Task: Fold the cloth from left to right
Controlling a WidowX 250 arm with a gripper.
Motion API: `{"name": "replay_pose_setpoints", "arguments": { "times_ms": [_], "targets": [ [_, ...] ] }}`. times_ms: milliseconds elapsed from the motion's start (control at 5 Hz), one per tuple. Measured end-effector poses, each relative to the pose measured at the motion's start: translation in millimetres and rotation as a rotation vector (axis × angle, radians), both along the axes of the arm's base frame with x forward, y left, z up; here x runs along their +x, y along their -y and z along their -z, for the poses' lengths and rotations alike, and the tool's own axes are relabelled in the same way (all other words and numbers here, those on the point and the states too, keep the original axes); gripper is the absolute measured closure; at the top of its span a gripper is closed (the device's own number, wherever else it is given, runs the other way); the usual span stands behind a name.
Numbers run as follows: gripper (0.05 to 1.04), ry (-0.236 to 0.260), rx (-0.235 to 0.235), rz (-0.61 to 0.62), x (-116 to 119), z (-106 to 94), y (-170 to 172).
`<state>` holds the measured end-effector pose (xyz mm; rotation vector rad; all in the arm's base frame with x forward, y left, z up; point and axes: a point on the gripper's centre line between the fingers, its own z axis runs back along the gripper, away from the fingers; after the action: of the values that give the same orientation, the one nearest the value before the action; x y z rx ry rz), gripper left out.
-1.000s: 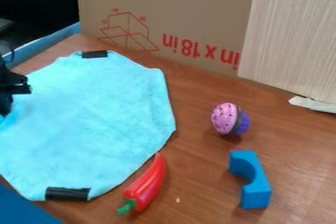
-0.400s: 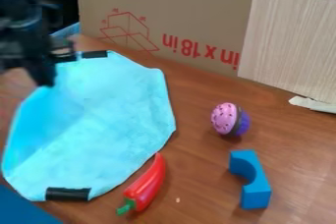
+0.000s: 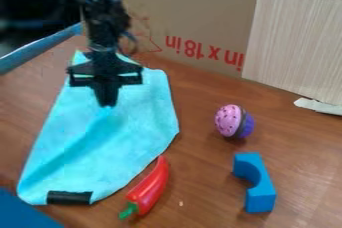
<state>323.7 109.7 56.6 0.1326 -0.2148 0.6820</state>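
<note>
The end effector (image 3: 105, 104) is closed, pinching a gathered bit of the light-blue cloth (image 3: 127, 139) on the wooden surface (image 3: 200, 187) and hiding part of its far end. The arm (image 3: 103, 22), cut off above, partly covers the cardboard's (image 3: 200, 2) red drawing. A blue object (image 3: 23, 213) is cropped at lower left.

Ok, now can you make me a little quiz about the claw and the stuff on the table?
1. True or false: the claw is gripping the cloth.
2. Fill in the colour: the block is ____.
3. Which lies closest to the cloth?
a) cupcake
b) pepper
c) block

Key: 1 true; 2 blue; 3 b
</note>
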Motion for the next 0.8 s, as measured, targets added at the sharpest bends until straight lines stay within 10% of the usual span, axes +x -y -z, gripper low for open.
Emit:
{"name": "replay_pose_setpoints", "arguments": {
  "times_ms": [800],
  "targets": [
    [1.017, 0.035, -0.104, -0.049, 40, -17.9, 52]
  ]
}}
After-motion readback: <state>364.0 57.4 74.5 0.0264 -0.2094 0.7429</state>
